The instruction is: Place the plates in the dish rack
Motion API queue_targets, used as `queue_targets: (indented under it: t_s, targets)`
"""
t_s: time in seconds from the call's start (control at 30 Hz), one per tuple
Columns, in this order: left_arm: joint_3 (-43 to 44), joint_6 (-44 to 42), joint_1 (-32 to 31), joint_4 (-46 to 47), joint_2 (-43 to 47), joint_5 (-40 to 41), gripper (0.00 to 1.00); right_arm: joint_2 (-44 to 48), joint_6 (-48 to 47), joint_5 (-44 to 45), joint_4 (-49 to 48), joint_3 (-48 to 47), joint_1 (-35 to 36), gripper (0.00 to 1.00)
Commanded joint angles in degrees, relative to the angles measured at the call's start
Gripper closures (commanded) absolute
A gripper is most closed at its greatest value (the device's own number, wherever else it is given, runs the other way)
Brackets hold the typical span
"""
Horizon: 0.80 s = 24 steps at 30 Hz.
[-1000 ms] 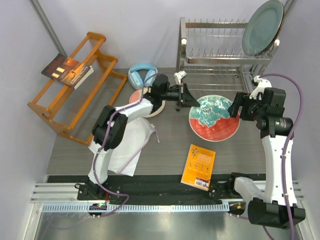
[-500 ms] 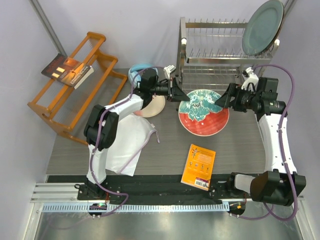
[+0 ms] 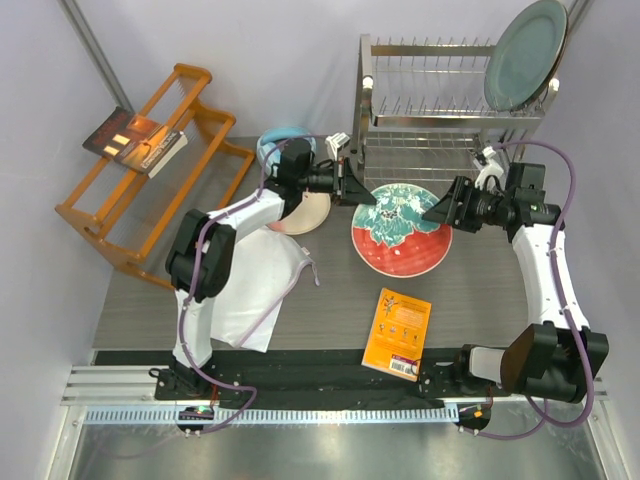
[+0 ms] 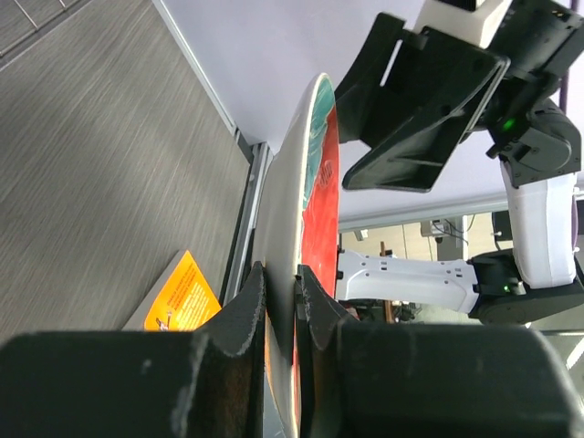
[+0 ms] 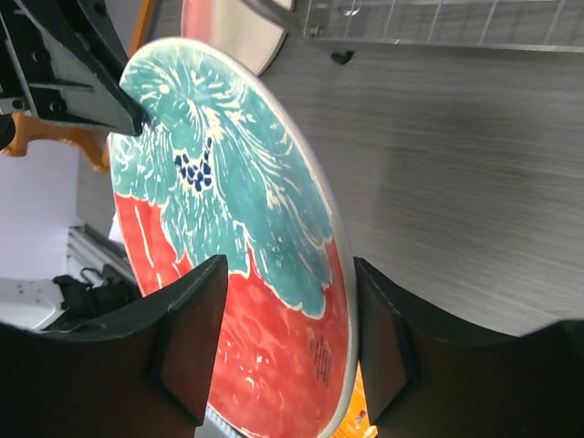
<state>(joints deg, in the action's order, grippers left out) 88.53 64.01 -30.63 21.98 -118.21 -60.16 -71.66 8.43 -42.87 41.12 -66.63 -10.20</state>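
Note:
The teal-and-red patterned plate (image 3: 400, 232) is held tilted above the table in front of the dish rack (image 3: 440, 100). My left gripper (image 3: 357, 192) is shut on its left rim, as the left wrist view shows (image 4: 281, 283). My right gripper (image 3: 441, 211) is open at the plate's right rim, and the rim (image 5: 339, 301) lies between its fingers. The pale grey-green plate (image 3: 525, 55) stands in the rack's upper tier. The pink-and-cream plate (image 3: 308, 214) lies on the table, partly under my left arm.
Light blue headphones (image 3: 281, 140) lie behind the left arm. An orange booklet (image 3: 397, 333) lies near the front edge. A white cloth (image 3: 255, 290) is at the left. The orange wooden rack (image 3: 150, 180) holds a book (image 3: 135, 140).
The patterned plate has moved left and slightly back in my left gripper. My right gripper has swung in to the plate's right rim.

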Motion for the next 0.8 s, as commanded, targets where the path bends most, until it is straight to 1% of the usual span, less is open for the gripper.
queue_targets:
  t_s: [0.0, 0.1, 0.13, 0.17, 0.2, 0.23, 0.33, 0.37, 0.4, 0.43, 0.47, 0.5, 0.53, 0.57, 0.6, 0.67, 0.7, 0.77]
  targets:
    - [0.5, 3.67, 0.13, 5.36, 7.73, -2.68, 1.0, 0.29, 1.77, -5.56, 0.27, 1.94, 0.09, 0.36]
    - [0.06, 3.67, 0.22, 5.62, 8.08, -2.59, 1.0, 0.2, 1.68, -5.9, 0.36, 2.29, 0.09, 0.33]
    - [-0.11, 3.67, 0.22, 5.88, 8.17, -2.59, 1.0, 0.38, 1.94, -5.91, 0.36, 2.47, 0.09, 0.34]
    - [-0.11, 3.67, 0.22, 5.88, 8.26, -2.59, 1.0, 0.38, 2.03, -5.91, 0.27, 2.64, 0.09, 0.36]
    - [-0.29, 3.67, 0.22, 5.88, 8.26, -2.59, 1.0, 0.38, 2.12, -5.82, 0.27, 2.65, 0.18, 0.42]
    - [-0.46, 3.75, 0.22, 5.88, 8.35, -2.68, 1.0, 0.64, 2.21, -5.38, 0.19, 2.56, 0.09, 0.45]
    - [-0.9, 3.4, 0.31, 5.71, 8.61, -2.42, 1.0, 1.43, 2.12, -4.33, 0.01, 1.68, 0.09, 0.66]
    - [-0.99, 2.79, 0.31, 5.19, 8.7, -2.24, 1.0, 1.35, 2.21, -4.32, -0.08, 1.07, 0.0, 0.83]
    - [-0.91, 2.18, 0.31, 4.4, 8.79, -1.81, 1.0, 1.78, 2.47, -4.24, -0.17, 0.63, 0.09, 0.9]
    - [-0.73, 1.22, 0.4, 1.52, 8.79, -1.37, 1.0, 1.96, 2.56, -4.24, -0.17, 0.28, 0.09, 0.95]
    - [-0.55, 0.34, 0.49, 0.01, 8.88, -1.01, 0.97, 2.22, 2.65, -4.32, -0.08, -0.68, -0.09, 0.99]
    - [-0.29, -1.93, 0.66, -1.31, 8.96, -0.31, 0.8, 2.49, 2.74, -4.5, 0.01, -1.22, -0.09, 0.99]
    - [-0.12, -3.52, 1.01, -5.41, 9.4, 0.3, 0.72, 2.84, 2.74, -5.37, 1.05, -2.0, -0.09, 0.99]
    - [0.06, -5.28, 1.27, -7.8, 9.93, 0.83, 0.67, 2.93, 2.39, -5.81, 1.93, -4.1, -0.09, 0.99]
    - [0.06, -9.3, 1.54, -9.83, 10.45, 1.01, 0.58, 3.19, 2.12, -6.17, 2.81, -5.34, -0.09, 0.99]
    - [-0.29, -13.1, 2.5, -15.19, 12.73, 1.27, 0.52, 3.98, 1.42, -6.78, 6.06, -9.82, 0.0, 0.99]
    - [-0.81, -16.95, 2.94, -19.21, 13.79, 1.54, 0.48, 4.16, 0.2, -6.79, 7.38, -11.57, -0.09, 0.99]
    - [-1.43, -22.06, 4.87, -24.32, 17.73, 3.03, 0.45, 4.42, -1.74, -6.7, 12.65, -18.25, -0.09, 0.99]
